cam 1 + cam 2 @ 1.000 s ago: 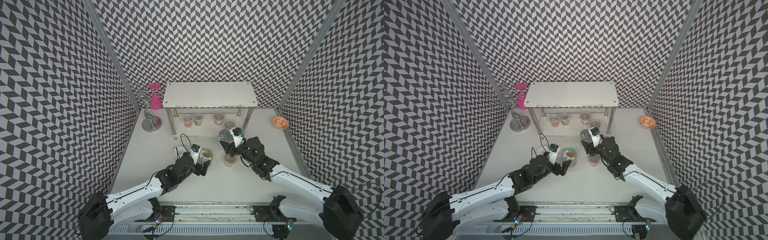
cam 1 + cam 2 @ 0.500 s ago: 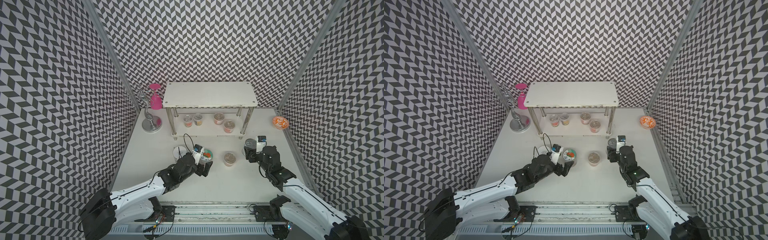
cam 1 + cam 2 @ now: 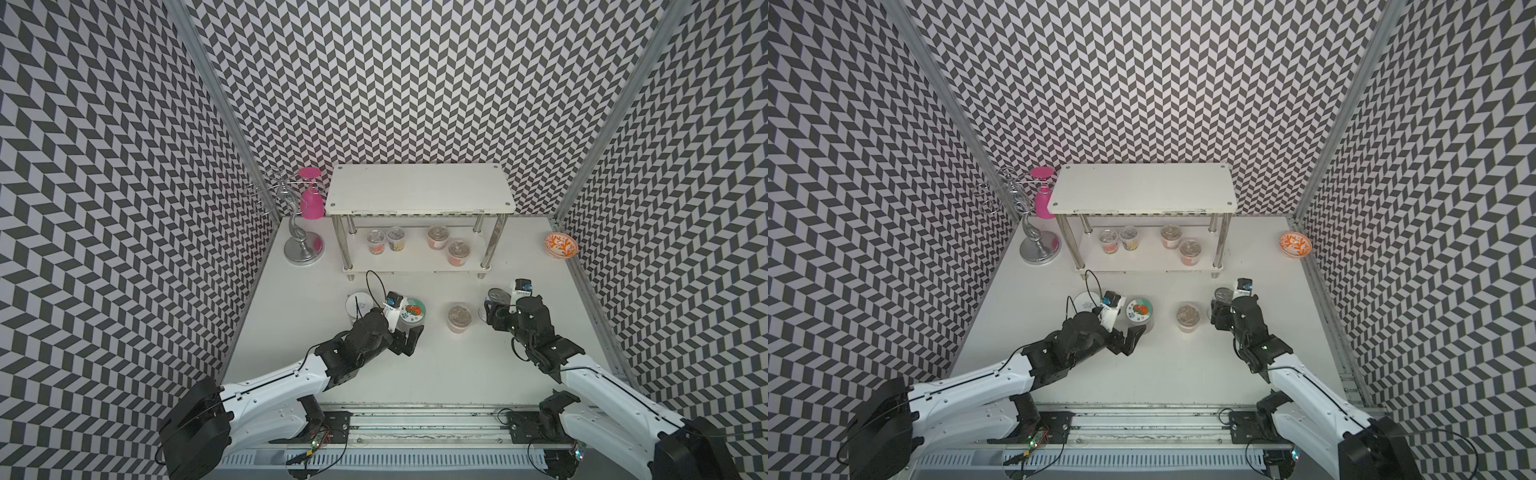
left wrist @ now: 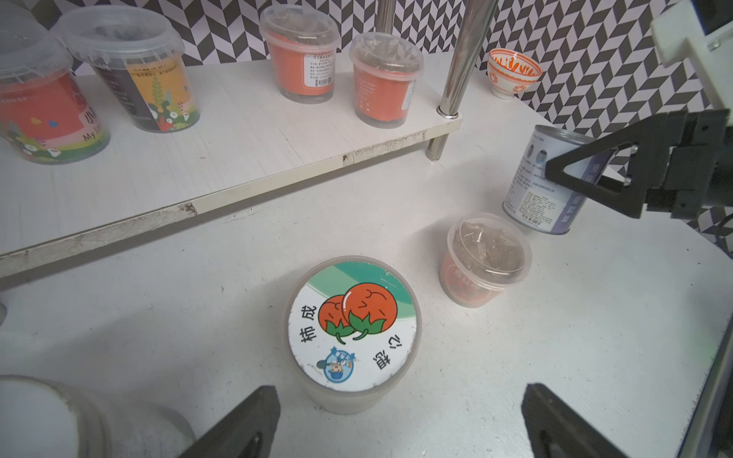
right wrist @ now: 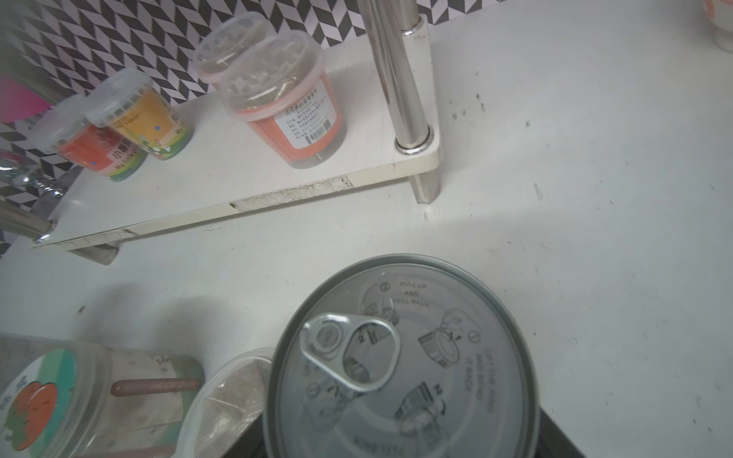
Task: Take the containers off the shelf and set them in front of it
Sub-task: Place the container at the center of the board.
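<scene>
1. We see the shelf [image 3: 419, 189] standing at the back of the worktop [image 3: 436, 374].
2. On its lower tier we count four cups, all upright. A red cup [image 3: 376, 242] stands just beside a yellow cup [image 3: 396, 238]. Apart from that pair is an orange cup [image 3: 437, 236], with a second orange cup [image 3: 458, 251] nearer the front edge.
3. In front of the shelf four more containers line up across the worktop: a white-lidded jar [image 3: 353, 301], a fruit-lidded jar [image 3: 412, 311], a clear cup [image 3: 459, 318] and a tin can [image 3: 497, 296].
4. Our left hand [image 3: 409, 334] is spread wide and holds nothing. In the left wrist view the fruit-lidded jar sits between its two fingers [image 4: 246, 416], touching neither.
5. Our right hand [image 3: 1219, 316] is clamped on the tin can, pull-tab up. In the left wrist view a finger [image 4: 650, 170] lies against the can's side. We cannot tell whether the can's base touches the worktop.
6. A pink goblet [image 3: 311, 199] and a wire stand [image 3: 301, 245] stand beside the shelf's left end. A patterned bowl [image 3: 561, 246] sits well off its right end.
</scene>
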Robot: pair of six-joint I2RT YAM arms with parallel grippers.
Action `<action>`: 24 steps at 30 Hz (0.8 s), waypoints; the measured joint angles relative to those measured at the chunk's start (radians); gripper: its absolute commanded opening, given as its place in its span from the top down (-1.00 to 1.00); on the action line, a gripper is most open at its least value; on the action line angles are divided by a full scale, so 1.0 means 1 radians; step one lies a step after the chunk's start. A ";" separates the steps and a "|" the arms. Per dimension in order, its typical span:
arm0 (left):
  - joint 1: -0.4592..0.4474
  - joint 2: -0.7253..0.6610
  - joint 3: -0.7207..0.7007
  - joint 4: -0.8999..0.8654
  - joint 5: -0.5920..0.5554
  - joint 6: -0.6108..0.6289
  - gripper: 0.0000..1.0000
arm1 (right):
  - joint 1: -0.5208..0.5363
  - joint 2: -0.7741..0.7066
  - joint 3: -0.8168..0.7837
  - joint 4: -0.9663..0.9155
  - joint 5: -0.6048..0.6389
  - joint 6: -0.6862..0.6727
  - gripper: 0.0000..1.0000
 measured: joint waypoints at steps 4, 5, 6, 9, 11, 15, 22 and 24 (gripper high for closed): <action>0.000 0.000 0.000 0.008 0.000 0.000 -0.99 | 0.056 0.050 -0.011 0.008 0.077 0.026 -0.38; 0.000 0.000 0.000 0.010 0.000 0.000 -1.00 | 0.069 0.061 -0.017 0.021 0.096 0.033 -0.38; 0.000 0.000 0.000 0.013 0.000 0.000 -1.00 | 0.079 0.070 -0.022 0.031 0.111 0.035 -0.39; 0.000 0.000 -0.002 0.019 0.000 0.000 -1.00 | 0.107 0.127 -0.024 0.064 0.164 0.039 -0.45; 0.002 -0.001 -0.005 0.022 0.000 0.000 -1.00 | 0.126 0.154 -0.022 0.089 0.200 0.041 -0.48; 0.006 -0.008 -0.014 0.023 0.000 0.000 -1.00 | 0.163 0.177 -0.022 0.101 0.266 0.053 -0.56; 0.015 -0.010 -0.018 0.026 0.010 0.001 -1.00 | 0.177 0.177 -0.022 0.084 0.327 0.092 -0.68; 0.020 -0.010 -0.018 0.027 0.014 0.002 -1.00 | 0.178 0.174 -0.022 0.077 0.336 0.102 -0.72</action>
